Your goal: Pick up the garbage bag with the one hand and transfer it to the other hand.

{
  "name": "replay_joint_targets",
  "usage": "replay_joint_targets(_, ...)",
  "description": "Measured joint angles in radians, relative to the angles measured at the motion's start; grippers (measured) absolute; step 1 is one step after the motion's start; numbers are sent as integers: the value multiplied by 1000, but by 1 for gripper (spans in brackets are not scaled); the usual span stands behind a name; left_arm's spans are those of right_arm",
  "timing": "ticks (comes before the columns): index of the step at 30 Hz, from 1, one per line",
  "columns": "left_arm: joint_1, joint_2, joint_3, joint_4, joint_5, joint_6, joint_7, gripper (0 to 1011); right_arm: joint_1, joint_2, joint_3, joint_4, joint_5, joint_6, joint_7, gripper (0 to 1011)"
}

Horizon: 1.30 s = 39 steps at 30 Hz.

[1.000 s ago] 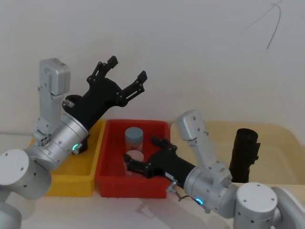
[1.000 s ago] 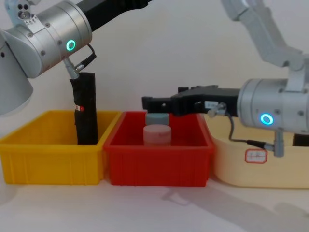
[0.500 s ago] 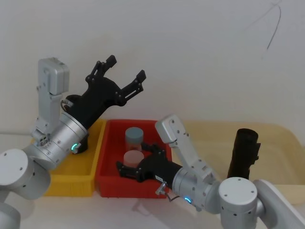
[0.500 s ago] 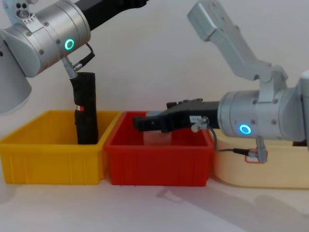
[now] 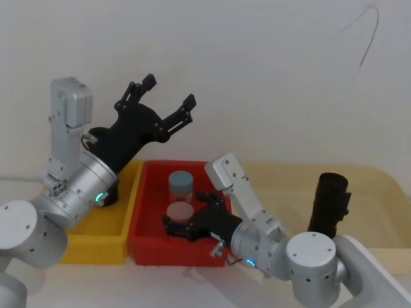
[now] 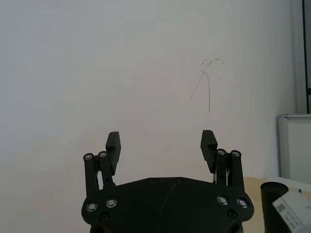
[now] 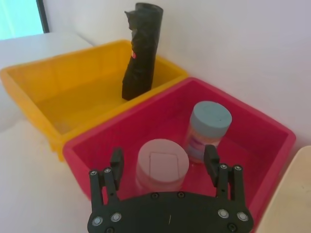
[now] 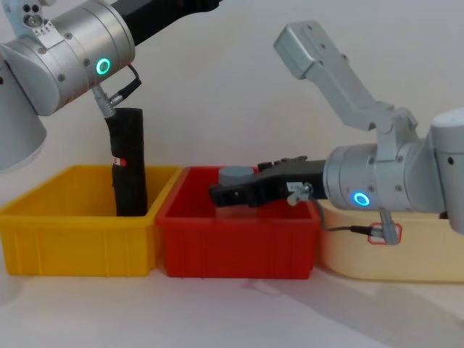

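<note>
Right, status: the garbage bag stands upright in the red bin, untouched; nothing holds it. The right claw is spread open and empty, low over the red bin, pointing at the pale pink garbage bag roll; the blue-lidded jar sits just behind that. So it's aimed at the right bin, with its fingers about the bag. The left claw is raised high toward the wall, fingers wide open, empty.

Note the slim black roll with a red mark in the yellow bin; that's a decoy, not the target.

My read of the step in hand: the reach is nearly done and the grasp is about to start. To do it well:
- keep the right claw in the red bin and settle it around the pink roll
- come at the bag from the side, fingers straddling it around mid-height or a bit above; leave the upper end free for the left claw to take
- close gently; rolled film looks soft, likely to squash or slip; the bag may tip if nudged before the close
- lift straight up clear of the bin wall, then bring it to centre above the tabletop for the handover; keep the left claw open until the bag sits between its fingers
</note>
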<state>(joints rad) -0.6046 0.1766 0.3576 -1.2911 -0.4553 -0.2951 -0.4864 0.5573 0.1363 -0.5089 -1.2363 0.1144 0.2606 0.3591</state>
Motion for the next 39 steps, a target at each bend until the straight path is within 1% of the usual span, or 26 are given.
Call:
replay_joint_targets(8,0,0,0,0,0,0,0,1000,20,-7,-6,36,-16,6,-1,1001)
replay_joint_targets(19,0,0,0,0,0,0,0,1000,50,-19,-18,72,-35,40,14,997)
replay_joint_targets(21,0,0,0,0,0,0,0,1001,54,-20,-19,76,-37,46,17,977)
replay_joint_targets(22,0,0,0,0,0,0,0,1000,57,-22,-20,79,-39,49,19,929)
replay_joint_targets(23,0,0,0,0,0,0,0,1000,58,-22,-20,80,-40,52,20,908)
replay_joint_targets(24,0,0,0,0,0,0,0,1000,61,-24,-21,84,-42,56,21,908)
replay_joint_targets(25,0,0,0,0,0,0,0,1001,62,-25,-21,86,-44,58,21,870)
replay_joint_targets(26,0,0,0,0,0,0,0,1000,63,-25,-21,87,-44,59,22,853)
replay_joint_targets(27,0,0,0,0,0,0,0,1001,65,-27,-21,90,-46,63,22,799)
replay_joint_targets(28,0,0,0,0,0,0,0,1001,66,-28,-20,91,-47,65,23,790)
replay_joint_targets(31,0,0,0,0,0,0,0,1000,69,-30,-18,94,-49,71,23,696)
replay_joint_targets(39,0,0,0,0,0,0,0,1000,73,-32,-2,87,-51,81,23,690)
